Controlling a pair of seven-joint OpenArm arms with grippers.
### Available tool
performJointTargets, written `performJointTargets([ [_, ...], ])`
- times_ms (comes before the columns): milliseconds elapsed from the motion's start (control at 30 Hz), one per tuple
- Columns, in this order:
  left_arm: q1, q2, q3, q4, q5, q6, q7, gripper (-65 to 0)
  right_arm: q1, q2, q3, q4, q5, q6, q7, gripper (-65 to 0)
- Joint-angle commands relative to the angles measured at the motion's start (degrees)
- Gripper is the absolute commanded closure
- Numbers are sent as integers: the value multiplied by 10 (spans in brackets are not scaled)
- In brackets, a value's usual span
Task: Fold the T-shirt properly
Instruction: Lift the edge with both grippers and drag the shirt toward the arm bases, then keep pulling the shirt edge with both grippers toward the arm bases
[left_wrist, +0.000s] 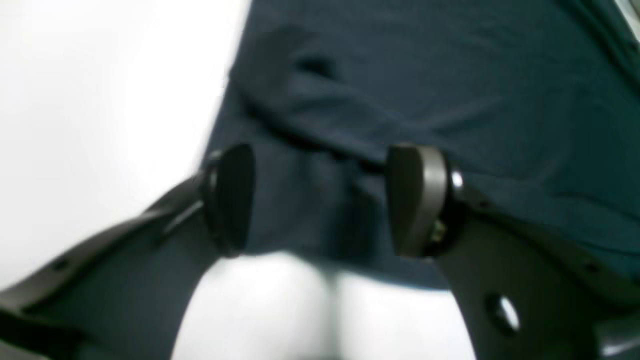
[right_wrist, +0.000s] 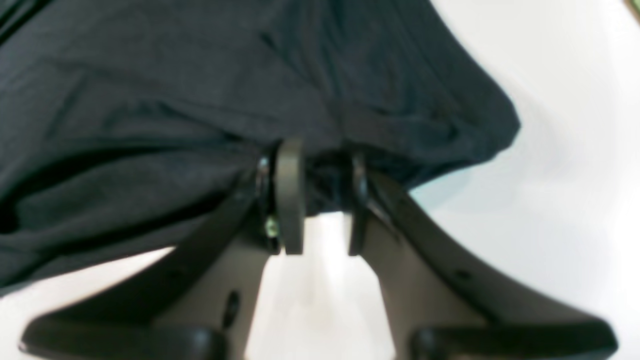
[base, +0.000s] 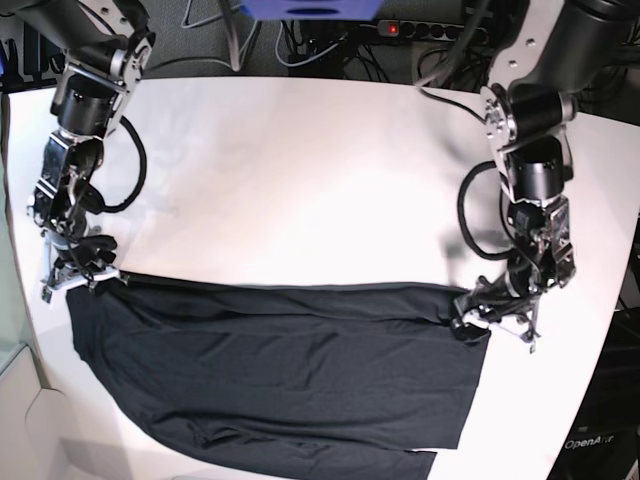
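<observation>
**Black shirt laid in a wide band, both grippers at its far corners**

Seen from the base camera: a large, plain black long-sleeved T-shirt (base: 280, 370) of thin soft knit, spread as a broad horizontal band across the 6 o'clock half of a white table (base: 300, 170). Far edge straight and taut-looking; near edge uneven, with a stepped flap toward 5 o'clock.

At 9 o'clock, the right gripper (base: 82, 272), set at the shirt's far corner. In its wrist view, dark fingers (right_wrist: 290, 195) standing a little apart with bunched cloth between them; grasping or letting go, impossible to tell.

At 3 o'clock, the left gripper (base: 492, 312), at the opposite far corner. In its wrist view, black pads (left_wrist: 232, 200) spread wide, fabric lying flat beneath them and nothing pinched yet: about to grasp.

Judged as an early-to-middle stage: one lengthwise fold seemingly laid down, cloth fairly smooth. Left to do, by that reading: folding the long band crosswise into a compact rectangle and tidying the ragged near edge.
</observation>
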Motion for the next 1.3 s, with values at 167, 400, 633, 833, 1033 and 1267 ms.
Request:
performJointTargets([
  [167, -25, -2, 28, 7, -9, -4, -19, -198, 22, 9, 0, 9, 5, 5, 15, -41],
  [400, -25, -2, 59, -7, -9, -2, -48, -17, 23, 10, -1, 6, 4, 4, 29, -7],
  [633, -35, -6, 59, -79, -9, -2, -99, -16, 23, 10, -22, 6, 4, 4, 34, -7],
  [833, -31, -9, 59, -91, -9, -2, -100, -16, 23, 11, -46, -18, 4, 4, 34, -7],
  [1033, -15, -23, 59, -91, -8, -2, -94, -16, 29, 29, -41, -77, 4, 4, 35, -3],
  [1267, 9, -47, 59, -84, -9, -3, -73, -15, -22, 41, -40, -76, 8, 6, 34, -3],
])
